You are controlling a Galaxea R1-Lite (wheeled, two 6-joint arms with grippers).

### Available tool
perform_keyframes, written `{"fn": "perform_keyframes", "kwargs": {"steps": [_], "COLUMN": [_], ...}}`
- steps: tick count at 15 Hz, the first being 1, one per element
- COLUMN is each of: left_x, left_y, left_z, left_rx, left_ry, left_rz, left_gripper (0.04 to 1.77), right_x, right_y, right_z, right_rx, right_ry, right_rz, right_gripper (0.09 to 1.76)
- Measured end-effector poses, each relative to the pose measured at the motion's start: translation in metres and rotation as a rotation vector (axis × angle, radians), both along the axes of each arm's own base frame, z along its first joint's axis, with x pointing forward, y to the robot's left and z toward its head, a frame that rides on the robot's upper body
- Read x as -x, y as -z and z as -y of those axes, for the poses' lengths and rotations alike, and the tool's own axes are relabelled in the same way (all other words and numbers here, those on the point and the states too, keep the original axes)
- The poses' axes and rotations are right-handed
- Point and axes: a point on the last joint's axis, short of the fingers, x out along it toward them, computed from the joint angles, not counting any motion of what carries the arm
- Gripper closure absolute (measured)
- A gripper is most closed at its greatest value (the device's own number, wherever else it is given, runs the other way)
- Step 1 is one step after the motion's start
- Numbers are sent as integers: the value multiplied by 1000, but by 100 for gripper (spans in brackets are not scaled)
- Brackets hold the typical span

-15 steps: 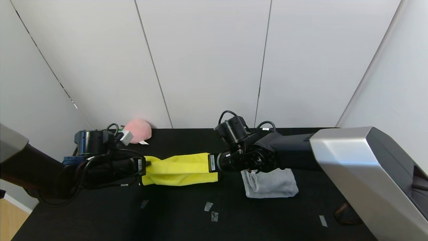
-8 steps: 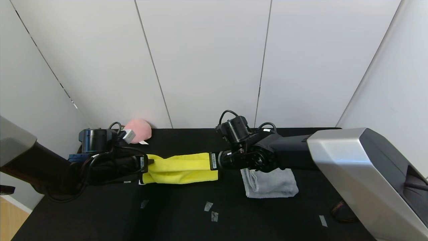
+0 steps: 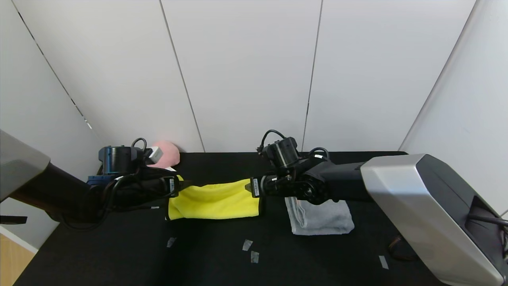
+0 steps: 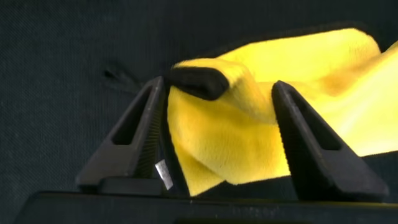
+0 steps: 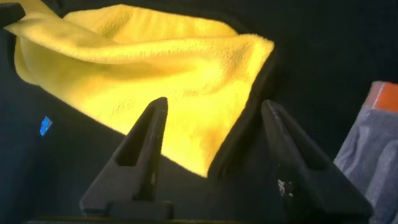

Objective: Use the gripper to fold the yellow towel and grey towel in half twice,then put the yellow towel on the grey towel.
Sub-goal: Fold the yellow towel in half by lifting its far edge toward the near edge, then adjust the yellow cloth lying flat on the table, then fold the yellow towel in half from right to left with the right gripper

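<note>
The yellow towel (image 3: 214, 200) lies folded as a long strip on the black table (image 3: 317, 258), its dark trim showing at the ends. My left gripper (image 3: 180, 186) hovers at its left end. Seen from the left wrist, this gripper (image 4: 219, 84) is open, and a loose corner of the yellow towel (image 4: 249, 137) lies between the spread fingers (image 4: 134, 146). My right gripper (image 3: 250, 186) is at the towel's right end, open (image 5: 215, 101) over the trimmed edge of the yellow towel (image 5: 155, 62). The grey towel (image 3: 319, 218) lies folded just right of it, partly under the right arm, its orange band (image 5: 382, 96) showing.
A pink plush (image 3: 168, 153) sits at the back left against the wall. Small tape marks (image 3: 247, 244) (image 3: 383, 262) dot the table's front. The table's left edge (image 3: 27, 262) drops off near my left arm.
Both grippers have gone from shut on the yellow towel's ends to open. The arms have shifted slightly. The towel has slackened and settled on the table.
</note>
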Motion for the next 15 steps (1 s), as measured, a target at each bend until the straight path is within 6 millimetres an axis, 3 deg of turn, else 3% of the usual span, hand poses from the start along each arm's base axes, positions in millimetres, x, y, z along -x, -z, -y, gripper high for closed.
{"fn": "perform_keyframes", "kwargs": {"steps": [6, 15], "left_x": [-6, 4], "left_y": [-18, -44], "left_z": [-9, -11], "left_rx": [-2, -5], "left_ry": [-24, -29], "left_rz": [58, 126], "left_gripper": [32, 17], "right_x": [-7, 2], "right_y": [-3, 11], "right_z": [6, 6], "right_rx": [5, 13], "right_ry": [-3, 32], "right_rz": [57, -48], "right_gripper": [40, 22]}}
